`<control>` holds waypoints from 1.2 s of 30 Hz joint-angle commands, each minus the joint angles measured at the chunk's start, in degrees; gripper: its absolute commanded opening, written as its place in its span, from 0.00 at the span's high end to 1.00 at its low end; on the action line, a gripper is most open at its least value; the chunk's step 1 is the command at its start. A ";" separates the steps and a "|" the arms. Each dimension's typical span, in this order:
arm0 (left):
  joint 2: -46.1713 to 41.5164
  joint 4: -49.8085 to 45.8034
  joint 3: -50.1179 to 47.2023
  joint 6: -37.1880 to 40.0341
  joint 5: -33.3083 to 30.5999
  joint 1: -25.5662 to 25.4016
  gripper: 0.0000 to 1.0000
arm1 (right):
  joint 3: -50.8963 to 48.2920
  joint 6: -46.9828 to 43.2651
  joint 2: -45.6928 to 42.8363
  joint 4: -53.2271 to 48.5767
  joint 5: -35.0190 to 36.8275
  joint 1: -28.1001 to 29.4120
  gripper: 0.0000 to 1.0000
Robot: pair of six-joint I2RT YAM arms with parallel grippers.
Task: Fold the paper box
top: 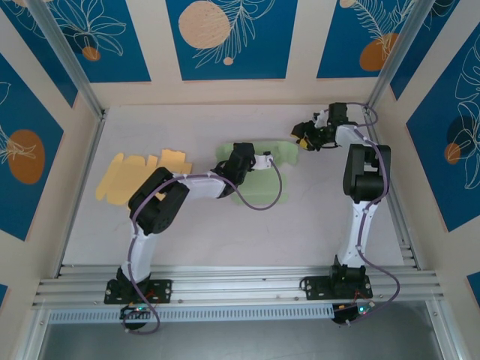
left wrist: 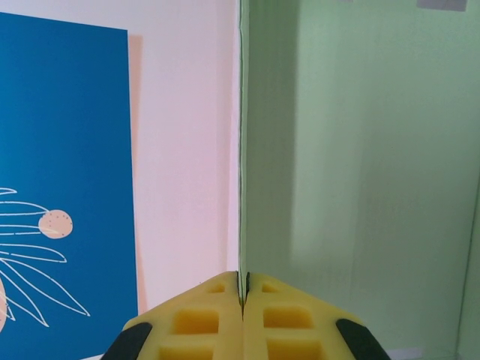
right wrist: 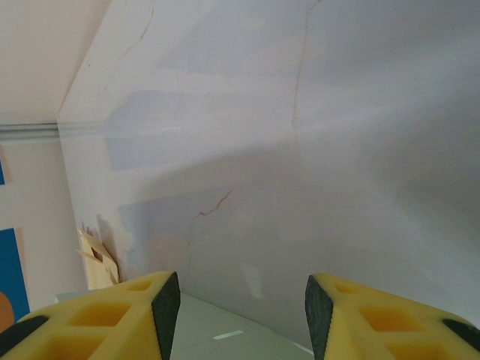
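The paper box is a flat pale green sheet lying mid-table. My left gripper is over its far left part and is shut on a raised flap. In the left wrist view the yellow jaws pinch the flap's thin edge, and the green panel stands upright to the right of them. My right gripper hovers at the sheet's far right corner, open and holding nothing. In the right wrist view its gripper is apart over a strip of green paper.
A flat yellow paper cutout lies at the left of the table; a bit of it peeks in at the left of the right wrist view. Blue-patterned walls enclose the table. An aluminium rail runs along the near edge.
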 commanded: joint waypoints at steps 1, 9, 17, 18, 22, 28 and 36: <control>1.97 -0.58 1.02 -0.08 -0.57 -0.73 1.00 | 0.83 -2.43 0.53 -1.72 -2.27 1.06 0.50; 2.32 -0.76 1.46 0.24 -0.35 -0.84 1.00 | -5.55 -2.82 -2.63 1.14 -2.55 1.26 0.51; 2.27 -0.42 1.21 0.93 -0.26 -0.84 1.00 | -11.40 -3.28 -7.82 3.91 -3.01 1.42 0.51; 2.32 -0.26 1.13 1.14 -0.33 -0.80 1.00 | -11.92 -3.33 -8.21 4.12 -3.14 1.49 0.51; 2.45 0.28 0.86 1.80 -0.43 -0.83 1.00 | -13.74 -3.40 -10.10 5.00 -3.22 1.67 0.52; 2.32 0.44 0.85 1.90 -0.43 -0.80 1.00 | -15.50 -3.71 -11.47 6.07 -3.26 1.94 0.51; 2.49 1.83 0.04 2.18 -0.37 -0.84 1.00 | -15.23 -3.40 -10.36 6.33 -3.16 2.43 0.51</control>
